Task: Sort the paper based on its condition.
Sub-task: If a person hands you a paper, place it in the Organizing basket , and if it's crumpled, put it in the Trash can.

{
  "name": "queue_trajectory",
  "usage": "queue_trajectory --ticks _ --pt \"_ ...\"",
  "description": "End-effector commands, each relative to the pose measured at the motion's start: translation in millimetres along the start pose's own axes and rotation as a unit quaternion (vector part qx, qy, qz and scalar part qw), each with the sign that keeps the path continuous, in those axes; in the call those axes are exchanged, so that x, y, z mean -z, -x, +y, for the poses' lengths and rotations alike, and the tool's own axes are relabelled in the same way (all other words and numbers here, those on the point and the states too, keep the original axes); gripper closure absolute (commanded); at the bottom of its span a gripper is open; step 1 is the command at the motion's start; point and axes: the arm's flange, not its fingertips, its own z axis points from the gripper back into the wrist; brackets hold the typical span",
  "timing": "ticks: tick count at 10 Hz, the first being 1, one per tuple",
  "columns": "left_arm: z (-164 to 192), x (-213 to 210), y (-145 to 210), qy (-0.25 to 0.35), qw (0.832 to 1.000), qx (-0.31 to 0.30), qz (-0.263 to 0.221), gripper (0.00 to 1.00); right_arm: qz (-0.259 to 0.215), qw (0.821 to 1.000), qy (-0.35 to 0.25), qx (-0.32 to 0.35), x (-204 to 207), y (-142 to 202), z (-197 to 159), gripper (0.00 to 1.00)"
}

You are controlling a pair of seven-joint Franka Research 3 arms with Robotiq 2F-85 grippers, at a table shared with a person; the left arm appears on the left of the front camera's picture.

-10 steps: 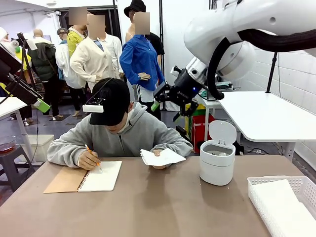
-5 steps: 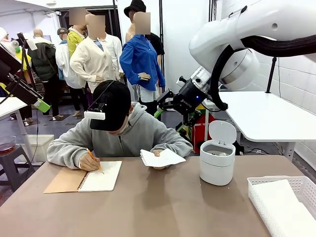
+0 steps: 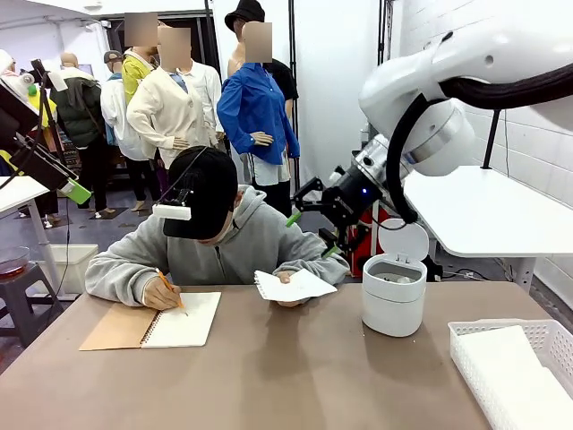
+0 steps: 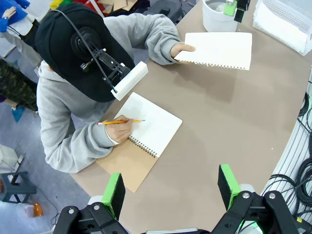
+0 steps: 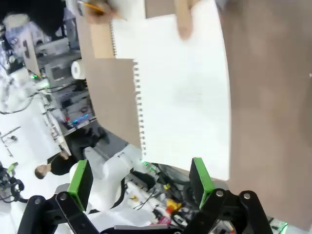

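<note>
1. Ahead of the right gripper (image 5: 140, 178), fingers wide apart, the paper (image 5: 180, 87) sits in the person's hand (image 4: 181, 48).
2. Left gripper (image 4: 170, 187): fingers apart, empty.
3. Risk: closing off-edge would likely crumple the limp paper.

The right arm (image 3: 430, 116) is all glossy white rounded shells, with a fat black cable (image 3: 400, 152) looping round the big joint and a tiny blue light (image 3: 362, 192) at the wrist. The left gripper (image 4: 170, 185) and right gripper (image 5: 140, 176) are both black with bright green pads (image 4: 114, 189) — round screws dotted on the knuckles. The person's in a grey hoodie (image 3: 255, 242) and black cap (image 3: 210, 179) with a small white box (image 4: 130, 78) mounted on it.
</note>
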Motion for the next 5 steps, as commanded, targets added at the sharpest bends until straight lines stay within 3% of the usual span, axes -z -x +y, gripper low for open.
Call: queue_trajectory --ticks 1,2,5 --pt "0 0 0 -0.001 1.0 0.0 0.0 0.0 0.012 0.999 -0.011 0.046 1 -16 -8 0.0" --pt "0 0 0 -0.001 1.0 0.0 0.0 0.0 -0.004 0.999 0.014 0.046 3 -18 -17 0.0" --pt "0 0 0 -0.001 1.0 0.0 0.0 0.0 0.006 0.997 0.047 0.066 18 -23 -40 0.0"
